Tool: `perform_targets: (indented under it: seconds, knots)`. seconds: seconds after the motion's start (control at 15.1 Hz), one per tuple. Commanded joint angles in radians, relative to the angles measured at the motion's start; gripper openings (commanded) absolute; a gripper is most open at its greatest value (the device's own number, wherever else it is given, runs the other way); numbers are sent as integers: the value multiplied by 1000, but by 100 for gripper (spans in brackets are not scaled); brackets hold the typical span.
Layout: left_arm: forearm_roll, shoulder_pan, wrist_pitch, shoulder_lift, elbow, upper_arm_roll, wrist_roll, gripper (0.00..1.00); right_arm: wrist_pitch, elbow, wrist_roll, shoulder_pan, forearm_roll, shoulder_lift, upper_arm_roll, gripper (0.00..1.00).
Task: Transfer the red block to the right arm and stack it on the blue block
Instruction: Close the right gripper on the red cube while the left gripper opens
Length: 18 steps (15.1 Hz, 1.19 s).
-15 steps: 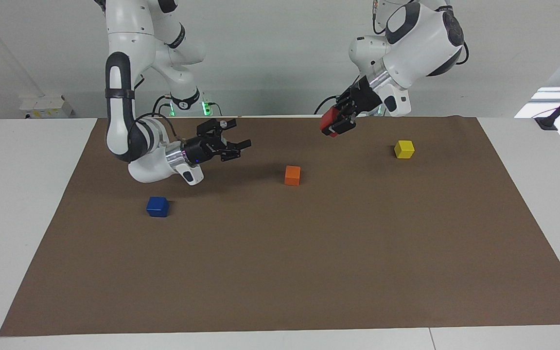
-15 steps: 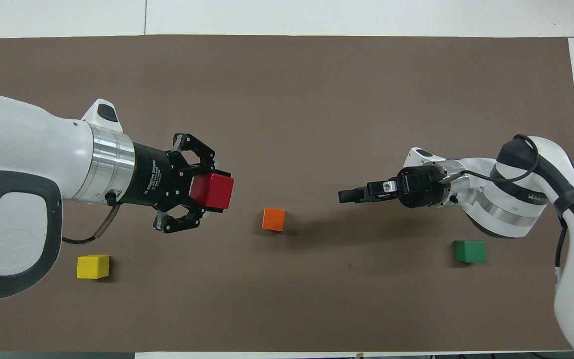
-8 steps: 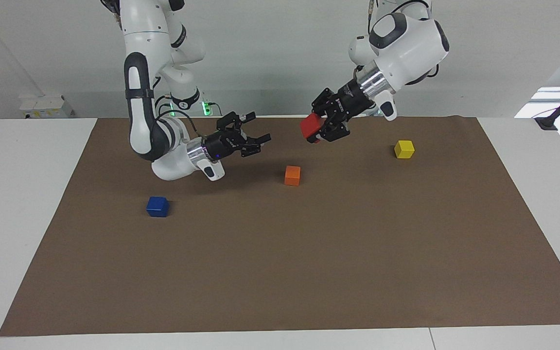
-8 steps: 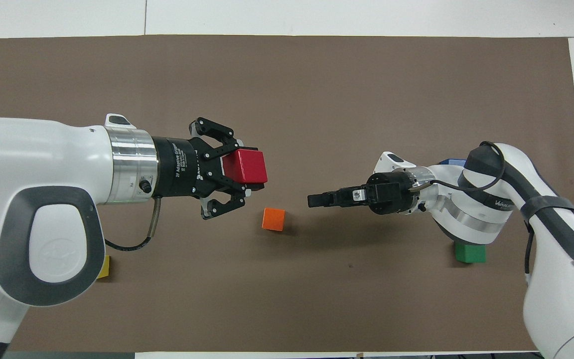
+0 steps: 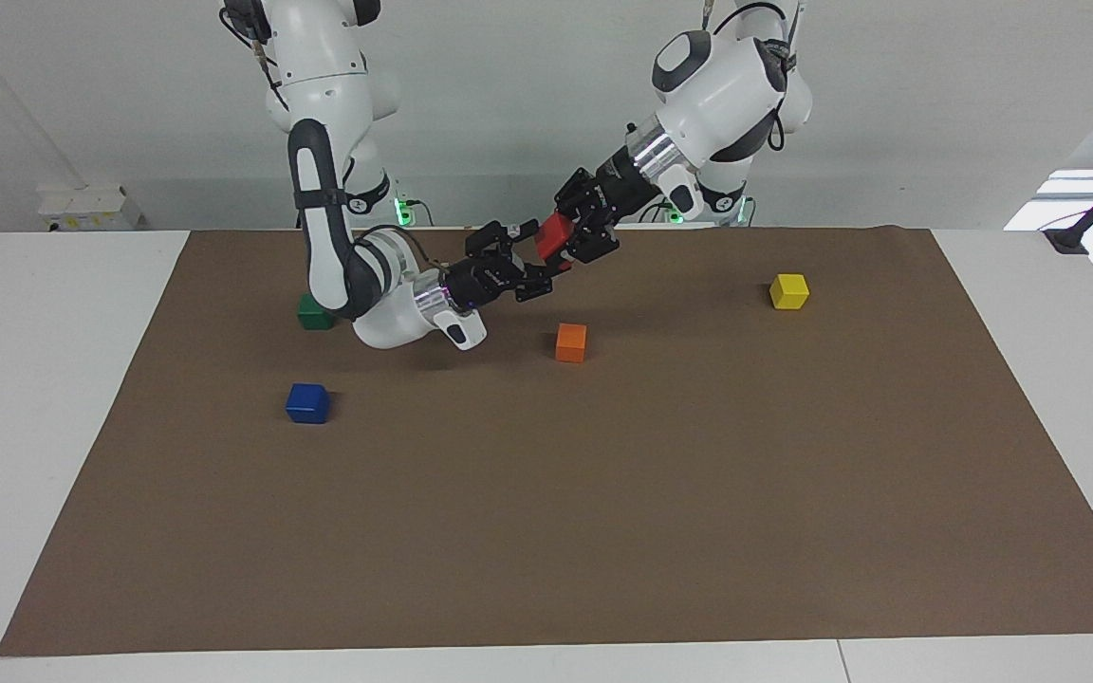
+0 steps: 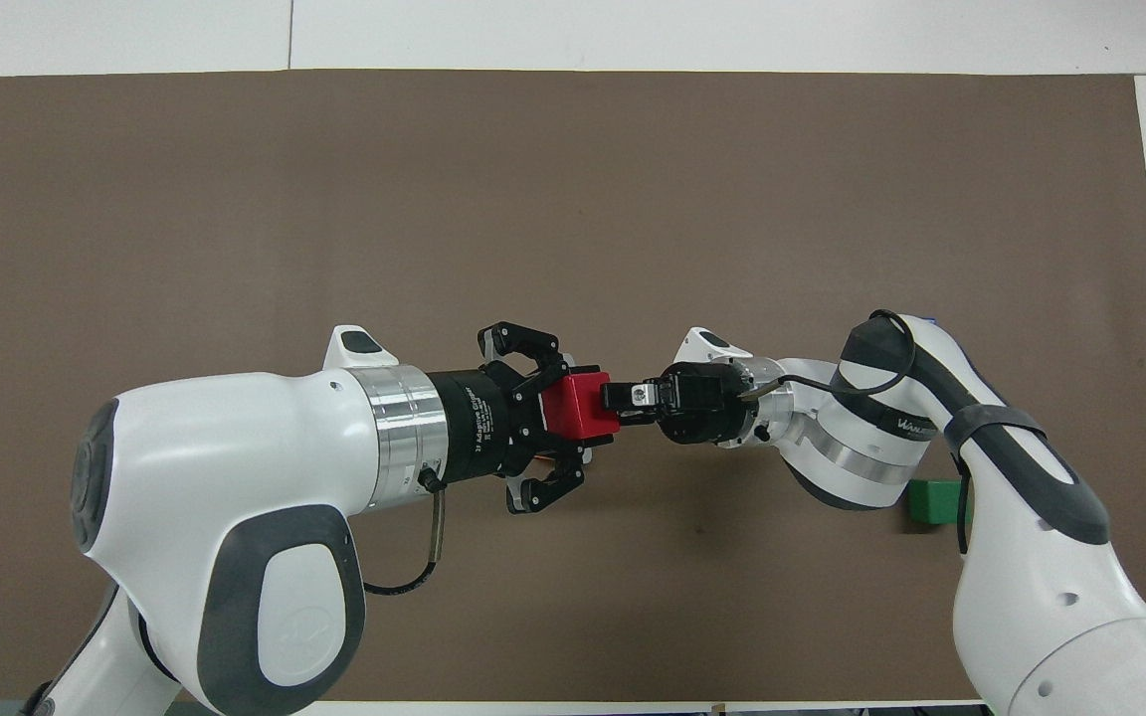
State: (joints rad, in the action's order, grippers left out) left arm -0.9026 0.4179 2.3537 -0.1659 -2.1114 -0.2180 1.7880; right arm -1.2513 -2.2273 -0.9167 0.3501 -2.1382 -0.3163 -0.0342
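Observation:
My left gripper (image 5: 567,243) is shut on the red block (image 5: 554,236) and holds it in the air over the mat, close to the orange block. It shows the same way in the overhead view, gripper (image 6: 581,418) on the red block (image 6: 578,408). My right gripper (image 5: 539,262) is open and meets the block from the right arm's end, its fingertips at the block's edge; it also shows in the overhead view (image 6: 621,397). The blue block (image 5: 307,403) sits on the mat toward the right arm's end and is hidden in the overhead view.
An orange block (image 5: 571,342) lies mid-table under the two grippers. A green block (image 5: 315,311) (image 6: 936,500) lies nearer to the robots than the blue one. A yellow block (image 5: 789,291) sits toward the left arm's end. A brown mat (image 5: 603,522) covers the table.
Both grippers have moved toward each other above the mat. The gap between them has closed, and the right gripper's open fingers now reach the red block held by the left gripper.

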Motion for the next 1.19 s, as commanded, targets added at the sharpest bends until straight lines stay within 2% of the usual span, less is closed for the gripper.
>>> perform_targets:
  seconds: [0.0, 0.13, 0.2, 0.27, 0.33, 0.8, 0.86, 0.93, 1.06, 1.13]
  knots:
    - [-32, 13, 18, -43, -41, 14, 7, 0, 19, -3, -8, 0, -23, -1, 7, 100]
    - [-32, 13, 9, -49, -47, 14, 8, 0, 19, -8, -8, 0, -22, 0, 8, 98]
    - [-32, 12, 0, -50, -50, 14, 8, 0, 18, -8, -7, 0, -23, 0, 11, 82]
    - [-32, 12, -4, -53, -56, 16, 7, 0, 16, -8, -5, 0, -22, 0, 11, 38]
    - [-32, 12, -4, -56, -58, 16, 5, 0, 16, -8, -5, 0, -23, 0, 11, 0]
    - [-29, 12, -4, -60, -56, 16, -3, 0, 16, -5, -5, 0, -22, 0, 11, 0]
    - [-29, 12, -4, -60, -55, 16, -2, 73, 16, -5, -7, -2, -22, 0, 11, 0]
    - [-24, 2, -4, -64, -52, 17, -2, 100, 16, -3, -7, -2, -22, 0, 11, 0]
    - [-16, -55, -17, -84, -41, 28, 1, 100, 16, -2, -7, -2, -22, 0, 11, 0]
    - [-13, -121, -86, -113, -41, 26, -1, 100, 13, 0, -4, -2, -22, 5, 11, 0]
